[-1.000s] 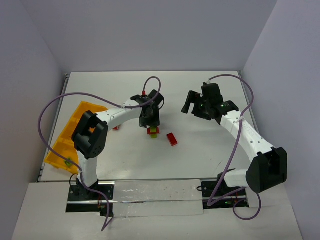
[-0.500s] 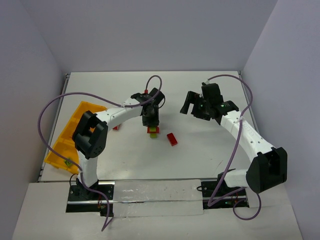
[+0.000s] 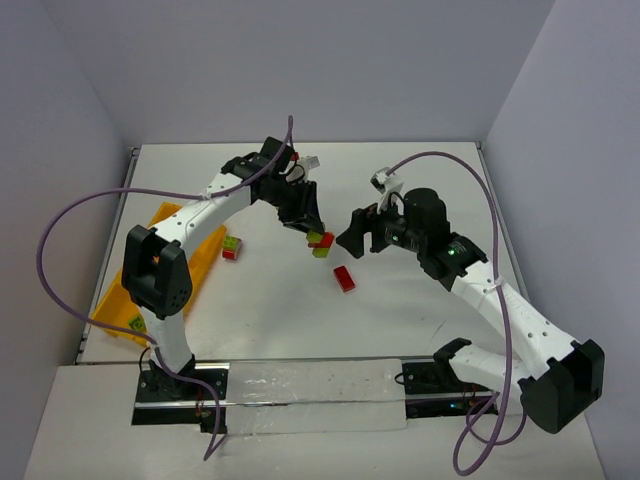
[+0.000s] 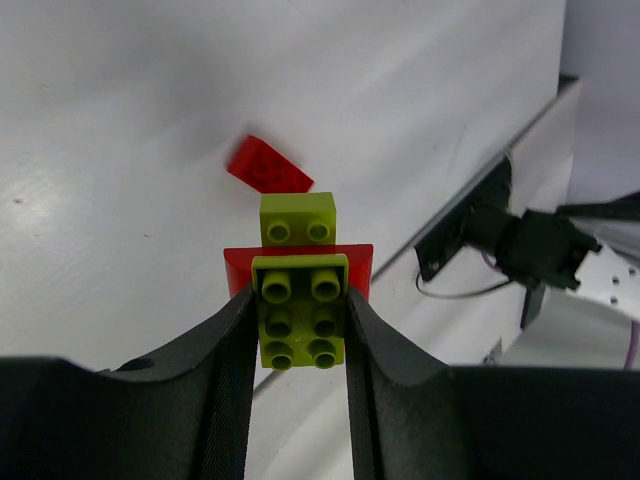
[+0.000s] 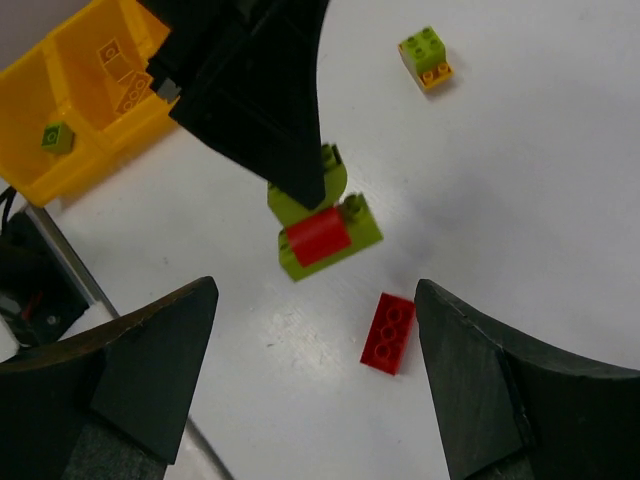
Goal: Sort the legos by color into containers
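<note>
The left gripper (image 3: pixel 313 228), just above the centre of the overhead view, is clamped on a lime-and-red clump (image 3: pixel 321 242) and holds it off the white table (image 3: pixel 400 180). In the left wrist view its two black fingers (image 4: pixel 225 350) press on either side of a lime green brick with six studs, low in the middle of the frame. A red plate sits behind that brick, and a smaller two-stud lime brick stands beyond the plate; all three are joined in the one clump (image 4: pixel 300 290). Higher in that frame a loose red brick (image 4: pixel 268 168) lies flat on the table, apart from the clump.

The right gripper (image 3: pixel 352 232) hangs just right of the clump in the overhead view, its jaws wide apart with nothing between them. From the right wrist camera its fingers (image 5: pixel 150 370) frame the bottom corners. The held clump (image 5: pixel 320 232) hangs mid-frame under the dark tips of the left gripper (image 5: pixel 300 185), with the loose red brick (image 5: pixel 388 332) on the table lower right of it.

A small two-colour clump (image 5: pixel 427 55), lime green on an orange-looking brick, sits on the table in the upper right of that view. In the overhead view it (image 3: pixel 231 247) lies just beside the orange-yellow tray (image 3: pixel 112 305) at the left edge. The tray (image 5: pixel 90 40) fills the upper left corner of the right wrist view, and one compartment holds a single lime green brick (image 5: pixel 57 137).
</note>
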Tool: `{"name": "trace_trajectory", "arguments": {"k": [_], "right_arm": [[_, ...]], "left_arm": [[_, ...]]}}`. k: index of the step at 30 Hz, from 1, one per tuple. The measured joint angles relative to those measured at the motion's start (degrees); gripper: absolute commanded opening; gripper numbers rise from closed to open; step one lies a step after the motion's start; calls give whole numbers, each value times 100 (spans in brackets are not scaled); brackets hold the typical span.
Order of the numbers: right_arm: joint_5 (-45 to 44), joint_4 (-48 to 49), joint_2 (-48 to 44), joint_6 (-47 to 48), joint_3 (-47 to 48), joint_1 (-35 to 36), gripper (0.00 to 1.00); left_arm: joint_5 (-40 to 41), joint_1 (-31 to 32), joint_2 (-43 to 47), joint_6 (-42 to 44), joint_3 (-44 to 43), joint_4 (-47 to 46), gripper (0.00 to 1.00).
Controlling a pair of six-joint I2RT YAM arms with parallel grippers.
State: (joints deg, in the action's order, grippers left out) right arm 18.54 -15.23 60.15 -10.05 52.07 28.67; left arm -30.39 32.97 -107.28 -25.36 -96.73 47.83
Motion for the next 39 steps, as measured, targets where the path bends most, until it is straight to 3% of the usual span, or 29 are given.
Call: {"name": "trace_trajectory", "arguments": {"k": [8,20,31,33,38,39], "right_arm": [[48,206,116,1143,-2,457,82],[-64,28,846,1804,129,874,74],[-287,139,884,1723,114,993,53],[-286,155,891,1687,111,1003,44],[-268,165,913,1579,111,1018,0],[-268,165,915,1568,111,1018,0]], "left_arm": [[-725,35,0,455,0,355,0],[-1007,33,10,636,0,448,0],[-1037,27,136,629,50,356,0],[-1033,25,140,629,50,334,0],[-999,20,142,641,57,290,0],[-990,20,142,638,63,282,0]]}}
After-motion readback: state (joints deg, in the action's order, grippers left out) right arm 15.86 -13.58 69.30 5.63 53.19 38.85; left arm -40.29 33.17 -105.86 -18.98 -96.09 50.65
